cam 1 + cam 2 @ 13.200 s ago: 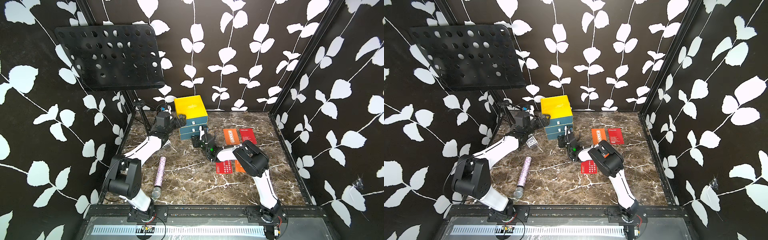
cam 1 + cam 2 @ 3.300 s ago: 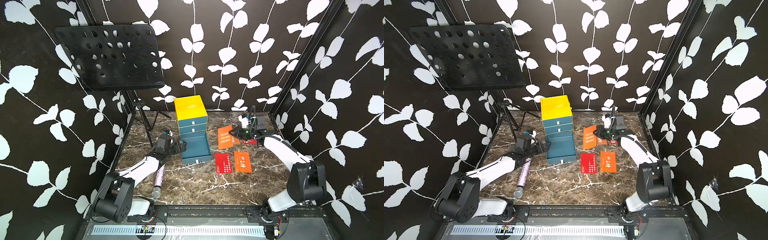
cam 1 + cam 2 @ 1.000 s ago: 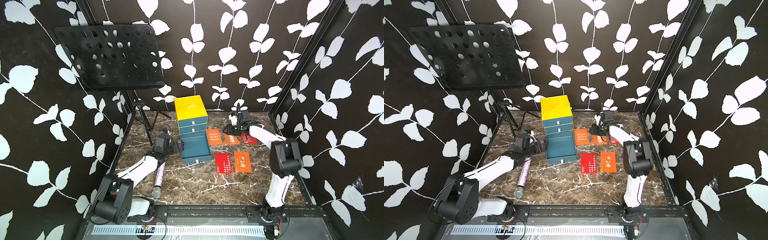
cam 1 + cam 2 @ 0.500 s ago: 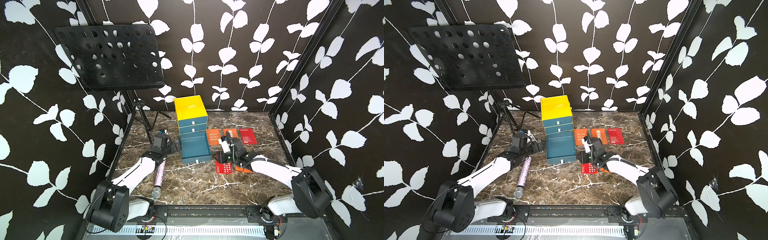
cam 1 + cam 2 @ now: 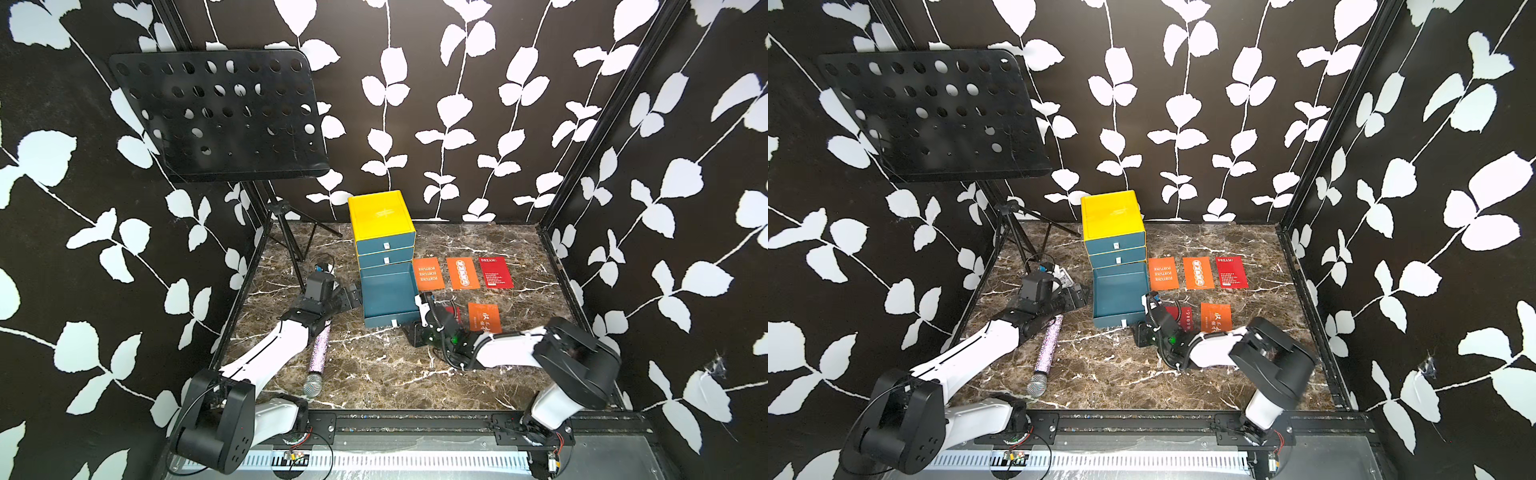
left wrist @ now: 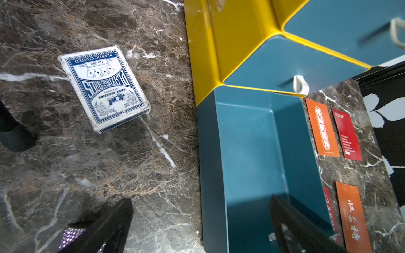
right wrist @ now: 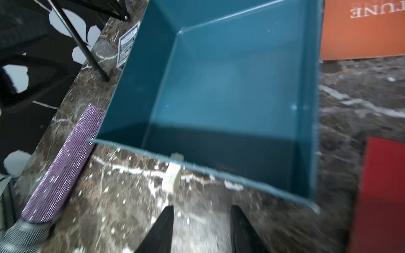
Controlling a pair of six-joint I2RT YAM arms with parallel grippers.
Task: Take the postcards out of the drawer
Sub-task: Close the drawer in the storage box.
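The teal drawer (image 5: 388, 297) (image 5: 1119, 295) is pulled out of the yellow-topped drawer unit (image 5: 382, 220), and both wrist views show it empty (image 6: 252, 153) (image 7: 230, 87). The postcards lie on the marble to its right: two orange (image 5: 428, 273) (image 5: 462, 272) and a red (image 5: 496, 272) in a far row, with an orange (image 5: 483, 318) and a partly hidden red (image 5: 1183, 318) nearer. My right gripper (image 5: 415, 332) (image 7: 201, 227) is open and empty, low before the drawer's front right corner, near its white pull tab (image 7: 173, 179). My left gripper (image 5: 349, 297) (image 6: 197, 227) is wide open astride the drawer's left wall.
A blue-and-white playing card box (image 6: 103, 87) lies left of the drawer unit. A glittery purple microphone (image 5: 318, 353) lies under my left arm. A black music stand (image 5: 220, 116) rises at the back left, its tripod legs (image 5: 286, 237) on the marble.
My right arm has swung from the far row of postcards to the front of the drawer, jaws a little wider. My left gripper has barely shifted beside the drawer.
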